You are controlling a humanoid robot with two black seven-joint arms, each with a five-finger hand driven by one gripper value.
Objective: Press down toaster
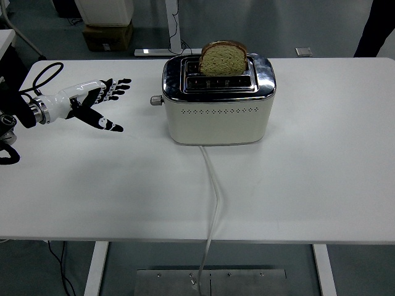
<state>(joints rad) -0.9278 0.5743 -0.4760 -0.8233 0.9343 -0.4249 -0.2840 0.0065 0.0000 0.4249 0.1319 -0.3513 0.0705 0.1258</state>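
A cream and chrome toaster (217, 106) stands at the back middle of the white table (308, 185). A slice of brown bread (223, 58) stands raised in its rear slot. Its lever knob (155, 100) sticks out on the left end, up high. My left hand (99, 103) is open with fingers spread, over the table left of the toaster, about a hand's width short of the knob. It holds nothing. My right arm does not show.
The toaster's white cord (213, 197) runs from its front over the table's near edge. A dark trouser leg of a person (376, 28) shows at the top right. A cardboard box (106, 34) sits on the floor behind.
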